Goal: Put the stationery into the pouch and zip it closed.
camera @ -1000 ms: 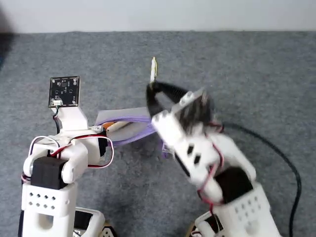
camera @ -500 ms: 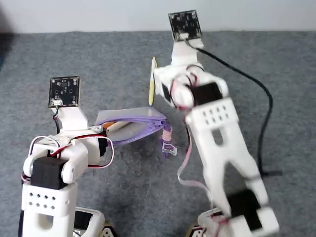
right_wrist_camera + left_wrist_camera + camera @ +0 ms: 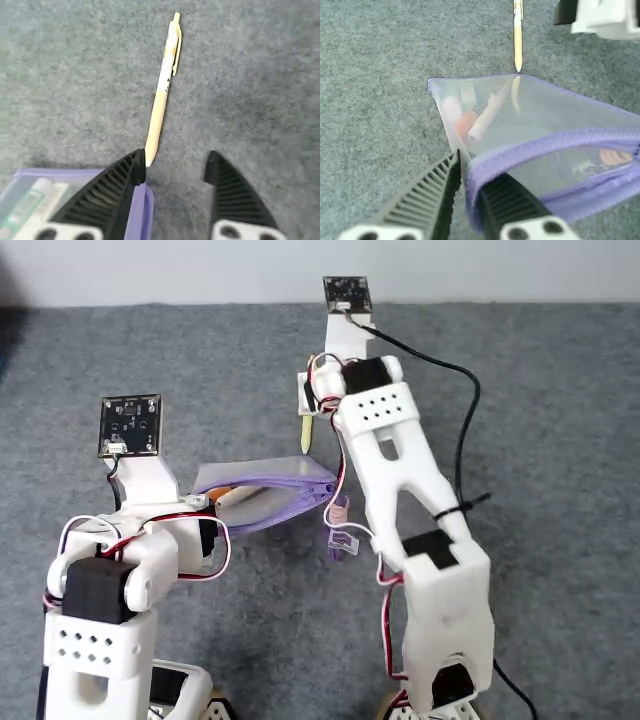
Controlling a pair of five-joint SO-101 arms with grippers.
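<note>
Within the last second the right arm swings down from higher up and stretches out toward the far edge of the desk (image 3: 540,390). Its pincer (image 3: 176,160) now hangs over the pen (image 3: 162,90). The fingers stand apart with nothing between them. The pen's tip lies right by one finger rather than in the middle of the gap (so a small sideways shift looks needed before closing).

The pen itself has not moved. It lies flat on the desk, toward the far edge, with its tip pointing at the pouch just short of it.

The left pincer (image 3: 467,172) stays clamped on the pouch's purple zip edge near one corner, holding the mouth up and open. Several pieces of stationery (image 3: 480,117) already show through the clear side.

By the look of it, the pen is the last loose item, and the zip is not yet closed.
</note>
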